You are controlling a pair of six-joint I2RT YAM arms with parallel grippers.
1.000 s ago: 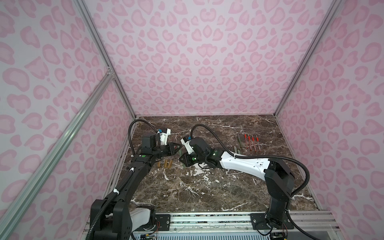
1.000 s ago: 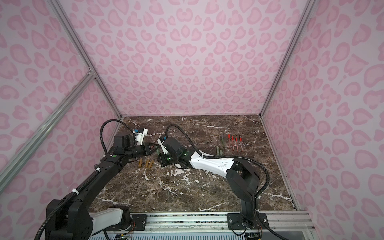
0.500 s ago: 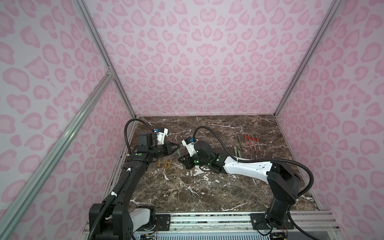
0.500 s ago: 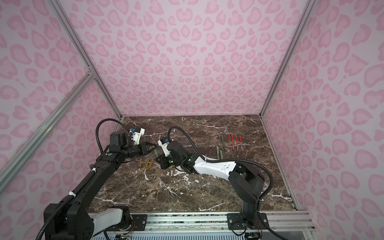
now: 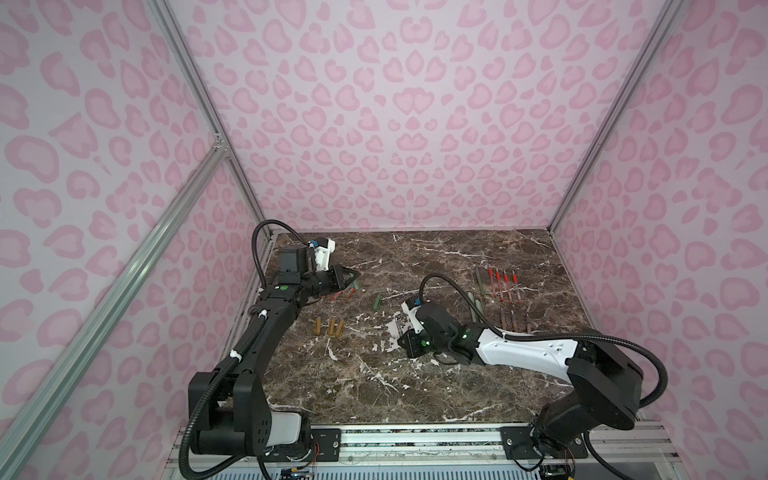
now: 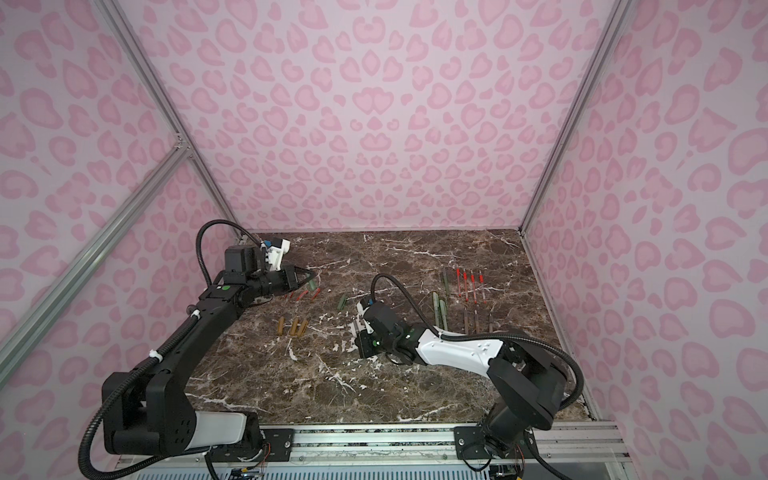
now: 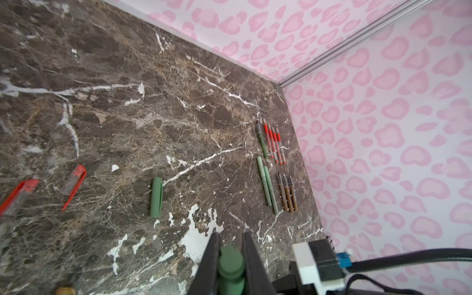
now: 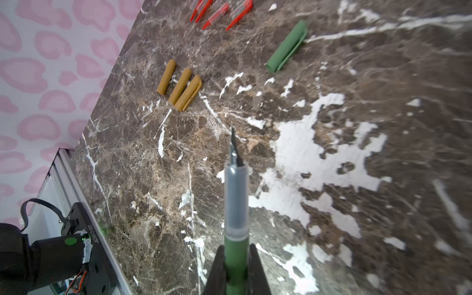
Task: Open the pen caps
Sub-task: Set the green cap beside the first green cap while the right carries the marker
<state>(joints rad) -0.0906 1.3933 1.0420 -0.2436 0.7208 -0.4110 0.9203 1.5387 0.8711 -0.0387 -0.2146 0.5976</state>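
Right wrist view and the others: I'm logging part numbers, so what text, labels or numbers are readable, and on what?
White printed code on the black mounting plate: too blurred to read.
On the pen caps and pens: no legible print.
Nothing else shows text.

Free lanes and clutter on the marble table (image 5: 374,390)

From table centre I read open marble from 5 to 7 o'clock and at 12. Tan caps (image 5: 330,327) block 9; red caps (image 5: 343,296) and a green cap (image 5: 377,302) crowd 10. Pen bodies (image 5: 500,291) fill 2, and the right arm (image 5: 519,353) bars centre to 4.
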